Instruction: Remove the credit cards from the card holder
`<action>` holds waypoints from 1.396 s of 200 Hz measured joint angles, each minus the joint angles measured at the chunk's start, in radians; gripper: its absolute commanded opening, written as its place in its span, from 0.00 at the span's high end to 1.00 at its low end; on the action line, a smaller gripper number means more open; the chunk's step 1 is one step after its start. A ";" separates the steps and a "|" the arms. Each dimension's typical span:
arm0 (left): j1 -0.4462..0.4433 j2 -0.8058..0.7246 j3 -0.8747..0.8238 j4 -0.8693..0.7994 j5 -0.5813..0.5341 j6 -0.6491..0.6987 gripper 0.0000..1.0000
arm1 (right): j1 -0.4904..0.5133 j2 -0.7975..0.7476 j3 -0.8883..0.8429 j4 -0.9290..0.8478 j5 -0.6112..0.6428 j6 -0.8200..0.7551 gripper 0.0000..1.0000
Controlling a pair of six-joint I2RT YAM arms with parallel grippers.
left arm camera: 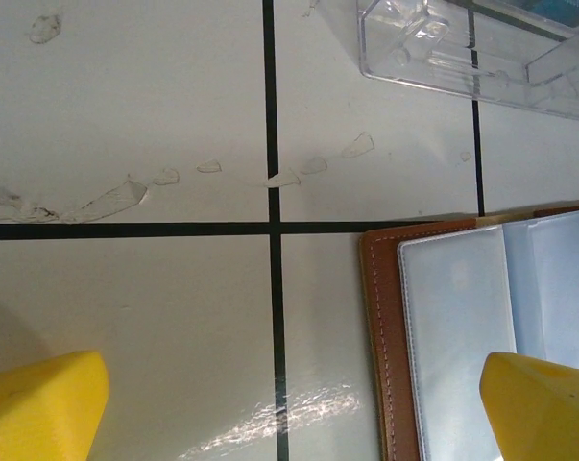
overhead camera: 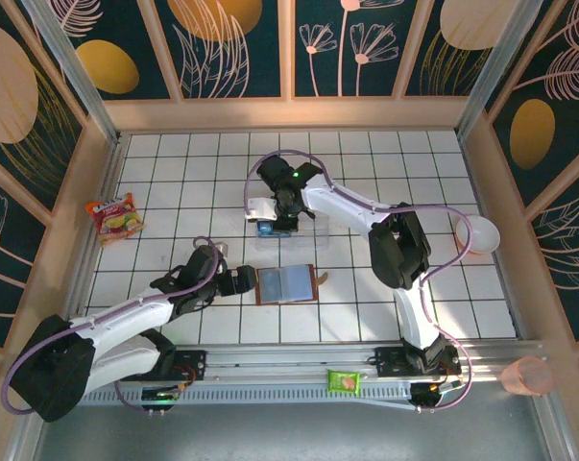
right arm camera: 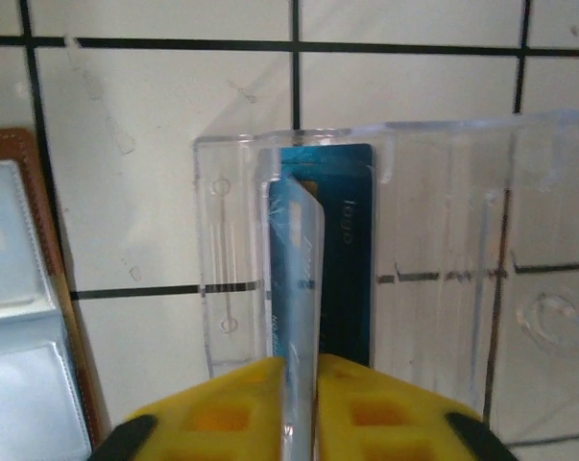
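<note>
My right pincer (right arm camera: 299,384) is pressed together on a blue credit card (right arm camera: 303,288), held on edge between the two yellow fingertips, long side pointing away from the wrist. Right under it is the clear plastic box (right arm camera: 443,240), and a second blue credit card (right arm camera: 351,259) lies flat in the box's left compartment, dark blue with pale print. Whether the held card's far end touches the box or hangs just above it, I can't tell. In the top view this pincer is over the box around mid-table, arm reaching in from the right. The card holder (left arm camera: 462,327) lies open and flat on the white tiled table (left arm camera: 155,317), near side of the box and apart from it, brown leather border round pale bluish-grey clear sleeves, little tab sticking out at its right edge. My left pincer (left arm camera: 289,413) is spread wide, low over the table at the holder's left edge. One yellow fingertip is over bare tile and the other is in front of the holder's sleeve; whether that one touches, I can't tell. It's pinching nothing. Further out there's a red-orange packet (overhead camera: 116,216) by the left wall, a green snack packet (overhead camera: 345,381) on the near rail between the arm bases, a pale bowl (overhead camera: 476,235) at the right wall, and a pink cup (overhead camera: 529,375) at the near right corner.
</note>
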 measured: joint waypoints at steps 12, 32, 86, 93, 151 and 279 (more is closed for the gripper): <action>0.000 0.000 0.000 0.003 0.000 0.000 0.01 | 0.000 0.000 0.000 0.019 0.007 0.006 0.73; 0.000 -0.001 0.000 0.007 0.000 0.000 0.01 | 0.000 0.000 0.000 0.051 0.006 0.018 0.69; 0.000 -0.043 -0.010 0.047 0.000 -0.012 0.01 | 0.000 -0.107 -0.064 0.228 -0.063 0.160 0.65; 0.000 -0.049 -0.014 0.057 -0.001 -0.016 0.01 | 0.003 -0.143 -0.095 0.266 -0.072 0.200 0.65; 0.000 -0.076 -0.058 0.122 0.000 -0.040 0.01 | 0.047 -0.362 -0.425 0.632 -0.035 0.669 0.64; 0.002 -0.249 -0.097 0.106 -0.048 -0.054 0.01 | 0.374 -0.441 -0.859 0.692 0.164 1.329 0.63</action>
